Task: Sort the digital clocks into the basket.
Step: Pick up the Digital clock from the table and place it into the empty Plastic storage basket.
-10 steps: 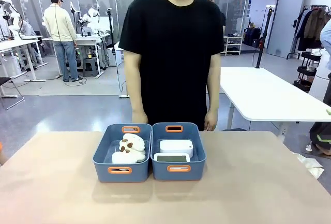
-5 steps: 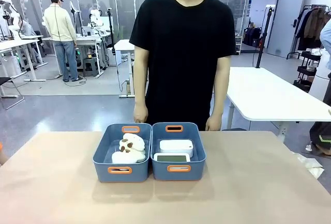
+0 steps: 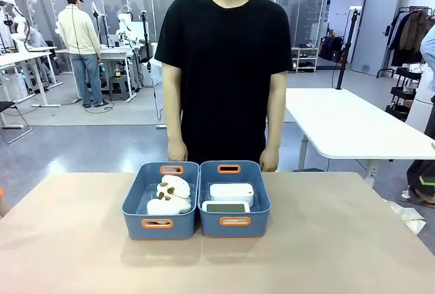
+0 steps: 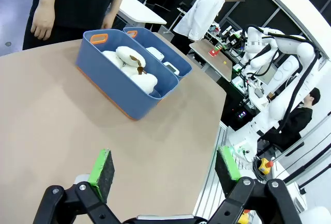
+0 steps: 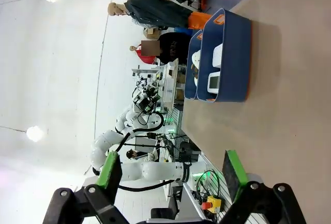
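Observation:
Two white digital clocks lie in the right-hand blue basket point(image 3: 261, 202): one point(image 3: 226, 207) at the near end with its grey-green screen up, the other point(image 3: 232, 191) behind it. In the right wrist view the basket point(image 5: 235, 63) and a clock point(image 5: 213, 83) stand far ahead. From the left wrist the same basket point(image 4: 182, 65) sits behind the other tub, a clock point(image 4: 171, 68) just visible inside. My left gripper point(image 4: 164, 168) is open over bare table. My right gripper point(image 5: 170, 168) is open too, holding nothing.
The left blue tub point(image 3: 136, 202) holds cream plush toys point(image 3: 170, 195) with brown bits. A person in a black shirt stands at the far edge, hands point(image 3: 177, 151) hanging just behind the tubs. The table edge point(image 4: 212, 146) runs close to my left gripper.
The person has shifted sideways, right and then back left; the tubs and their contents have not moved.

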`<state>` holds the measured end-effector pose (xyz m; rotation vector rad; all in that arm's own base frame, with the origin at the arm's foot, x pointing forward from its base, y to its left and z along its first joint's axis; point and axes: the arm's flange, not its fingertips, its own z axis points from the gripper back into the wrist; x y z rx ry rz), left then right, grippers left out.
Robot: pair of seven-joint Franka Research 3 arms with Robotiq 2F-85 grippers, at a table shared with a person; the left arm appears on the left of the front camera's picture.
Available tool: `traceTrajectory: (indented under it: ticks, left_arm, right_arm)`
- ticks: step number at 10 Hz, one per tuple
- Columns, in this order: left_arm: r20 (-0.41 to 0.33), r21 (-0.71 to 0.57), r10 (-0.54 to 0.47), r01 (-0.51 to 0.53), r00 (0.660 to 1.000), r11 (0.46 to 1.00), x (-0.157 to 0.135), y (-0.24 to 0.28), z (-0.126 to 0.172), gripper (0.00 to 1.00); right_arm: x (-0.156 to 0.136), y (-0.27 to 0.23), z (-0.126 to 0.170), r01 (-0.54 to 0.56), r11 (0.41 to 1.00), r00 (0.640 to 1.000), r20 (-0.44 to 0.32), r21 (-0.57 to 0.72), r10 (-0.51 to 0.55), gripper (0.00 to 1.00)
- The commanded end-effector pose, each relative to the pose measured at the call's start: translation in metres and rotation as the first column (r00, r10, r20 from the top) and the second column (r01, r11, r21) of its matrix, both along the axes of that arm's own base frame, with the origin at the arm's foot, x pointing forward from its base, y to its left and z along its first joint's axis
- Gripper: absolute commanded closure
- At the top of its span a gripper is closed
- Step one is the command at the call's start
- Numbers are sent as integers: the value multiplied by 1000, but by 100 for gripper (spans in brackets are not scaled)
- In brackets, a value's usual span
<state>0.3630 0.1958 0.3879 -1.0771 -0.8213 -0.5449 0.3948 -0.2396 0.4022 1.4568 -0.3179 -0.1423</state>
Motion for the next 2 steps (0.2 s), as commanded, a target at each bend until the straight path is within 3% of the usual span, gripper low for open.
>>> traceTrajectory:
  ticks: [1, 2]
  left_arm:
    - [-6, 14, 17, -17, 1000, 1000, -2, -3, 1, 0]
    - [-6, 14, 17, -17, 1000, 1000, -2, -3, 1, 0]
  right_arm:
    - [-5, 3, -1, -7, 1000, 1000, -7, -3, 7, 0]
    - [-5, 3, -1, -7, 1000, 1000, -7, -3, 7, 0]
